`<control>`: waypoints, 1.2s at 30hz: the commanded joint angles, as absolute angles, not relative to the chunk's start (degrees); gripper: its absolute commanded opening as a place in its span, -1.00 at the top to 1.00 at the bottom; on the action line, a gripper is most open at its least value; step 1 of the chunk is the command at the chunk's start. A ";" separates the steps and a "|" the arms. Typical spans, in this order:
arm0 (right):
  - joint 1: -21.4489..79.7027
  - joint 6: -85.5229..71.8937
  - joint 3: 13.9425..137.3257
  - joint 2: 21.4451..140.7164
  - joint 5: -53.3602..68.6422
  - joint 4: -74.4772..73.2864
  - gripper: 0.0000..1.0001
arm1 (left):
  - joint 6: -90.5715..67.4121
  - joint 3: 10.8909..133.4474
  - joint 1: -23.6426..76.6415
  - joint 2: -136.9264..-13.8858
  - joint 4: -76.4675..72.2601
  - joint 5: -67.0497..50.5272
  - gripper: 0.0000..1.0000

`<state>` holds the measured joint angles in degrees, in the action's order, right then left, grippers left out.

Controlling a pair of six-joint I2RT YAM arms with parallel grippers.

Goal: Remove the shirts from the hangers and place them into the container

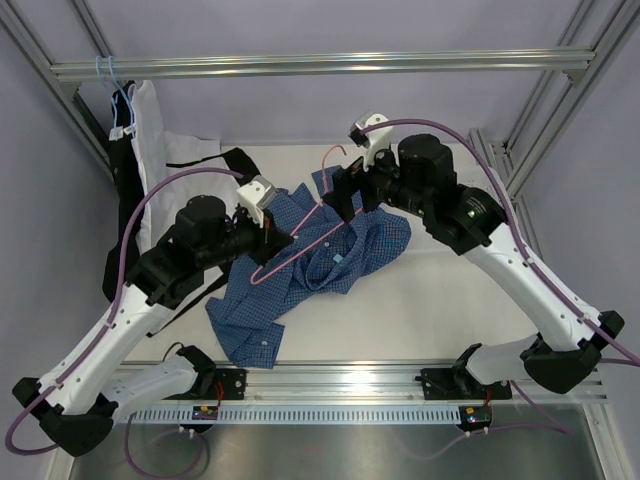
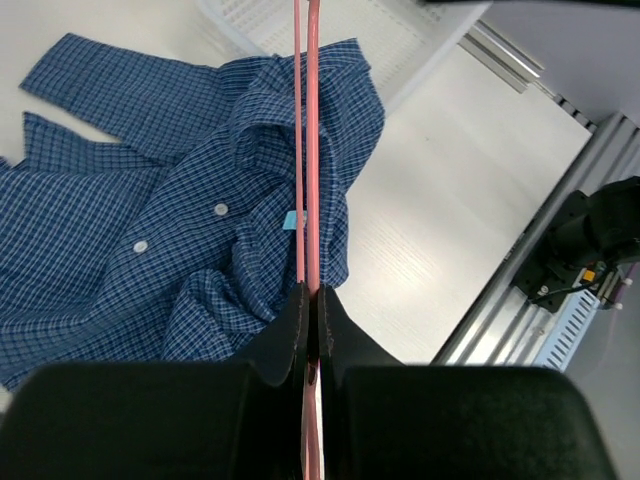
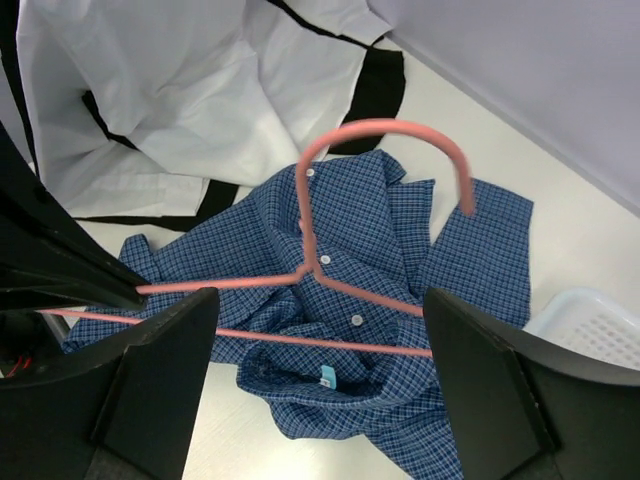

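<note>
Pinching the pink hanger point(image 2: 312, 150) in the left gripper point(image 2: 311, 298), jaws pressed together on one of its wires, the other running free beside it. Holding the right gripper point(image 3: 320, 305) spread wide near the hook end, hanger framed between the two fingers, none of it pinched. Hanger up off the cloth and tilted, hook toward the far edge of the tabletop point(image 1: 450, 310), above the blue check shirt point(image 1: 300, 275). Shirt crumpled mid-tabletop, collar up, one tail reaching toward the near edge. At the shirt's far right side, beneath the right arm: the white container point(image 2: 400, 45), mesh floor showing, shirt edge against its rim. At the far left corner: white shirt point(image 1: 160, 125) and black shirt point(image 1: 230, 160), draped down from the frame, with a light blue hanger hook point(image 1: 105, 68) over the rail above.
</note>
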<state>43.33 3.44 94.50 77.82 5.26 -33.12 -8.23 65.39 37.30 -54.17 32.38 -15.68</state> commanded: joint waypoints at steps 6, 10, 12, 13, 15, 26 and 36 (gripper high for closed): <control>43.42 2.02 93.61 67.51 -7.29 -38.92 -0.99 | -11.60 66.35 37.35 -49.66 32.43 4.08 1.00; 43.42 0.71 88.70 63.73 -9.31 -39.11 -0.99 | -11.78 70.57 35.25 -49.13 33.40 13.52 1.00; 43.42 0.35 86.50 62.06 -10.10 -38.41 -0.99 | -11.43 73.64 31.14 -50.53 33.92 15.72 1.00; 43.33 -1.39 84.74 61.62 -10.19 -38.32 -0.99 | -11.69 74.78 29.29 -51.49 34.19 14.86 1.00; 43.42 -2.80 82.11 60.91 -9.67 -37.80 -0.99 | -12.56 78.56 23.94 -53.87 34.63 10.23 1.00; 43.33 -6.59 74.45 61.34 -2.20 -35.07 -0.99 | -12.48 90.17 16.62 -62.57 36.03 8.09 1.00; 43.33 -7.29 70.67 63.89 -0.44 -32.00 -0.99 | -12.30 89.47 7.84 -68.38 34.63 3.70 1.00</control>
